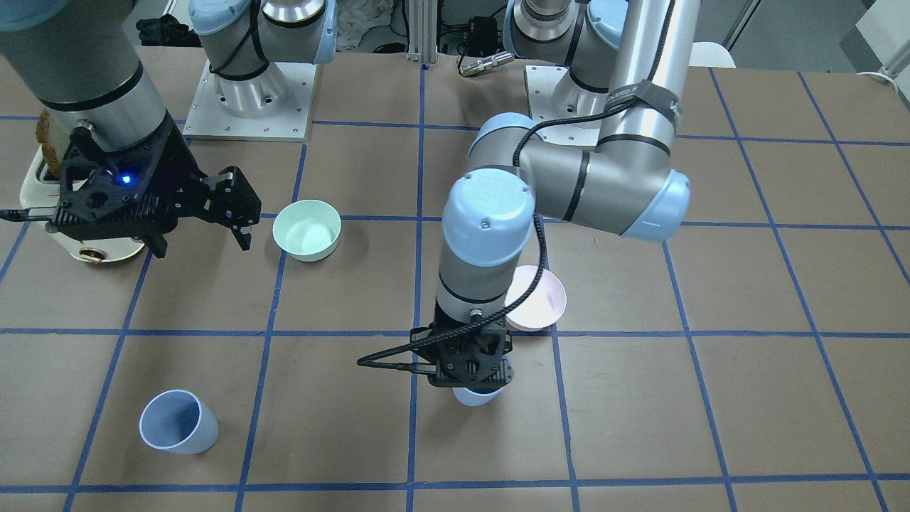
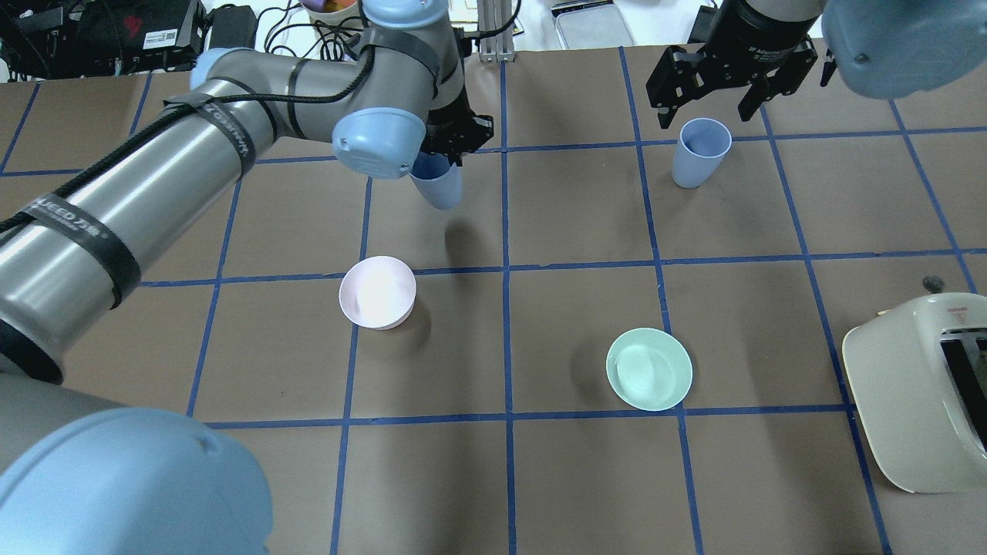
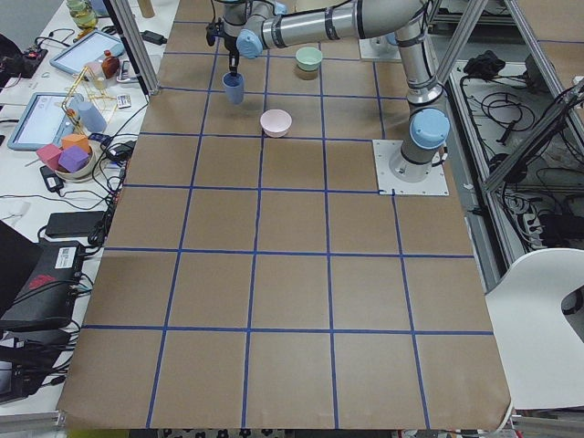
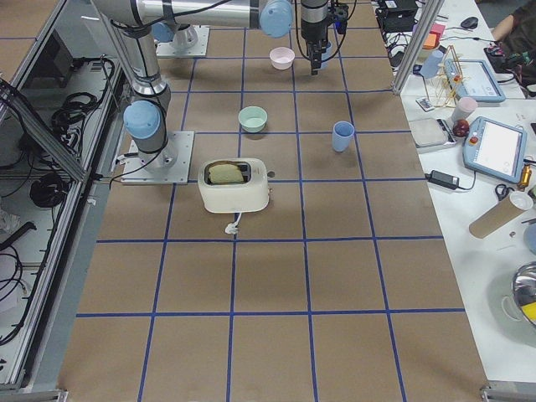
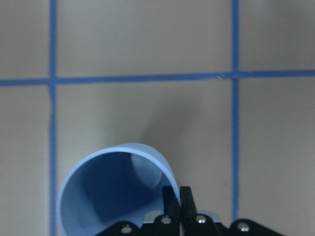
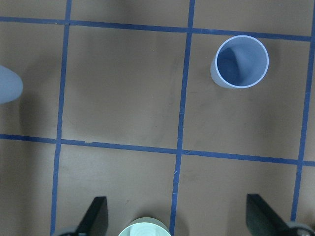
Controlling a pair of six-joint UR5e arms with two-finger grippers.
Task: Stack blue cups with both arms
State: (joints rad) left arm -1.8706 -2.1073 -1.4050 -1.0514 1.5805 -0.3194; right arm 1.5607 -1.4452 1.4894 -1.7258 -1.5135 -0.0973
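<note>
One blue cup (image 2: pixel 437 187) hangs tilted in my left gripper (image 1: pixel 472 378), clear of the table, with its shadow on the paper below. In the left wrist view the fingers (image 5: pixel 185 199) are shut on the rim of this cup (image 5: pixel 110 191). The other blue cup (image 2: pixel 699 153) stands upright and alone on the table; it also shows in the front view (image 1: pixel 178 422) and the right wrist view (image 6: pixel 240 62). My right gripper (image 2: pixel 705 116) hovers high above, close to this cup, open and empty, with its fingers (image 6: pixel 96 216) wide apart.
A pale pink bowl (image 2: pixel 378 291) stands near the left arm, partly hidden behind the wrist in the front view (image 1: pixel 544 299). A mint-green bowl (image 2: pixel 649 368) sits at mid-table. A cream toaster (image 2: pixel 917 393) stands at the left edge, under the right arm in the front view.
</note>
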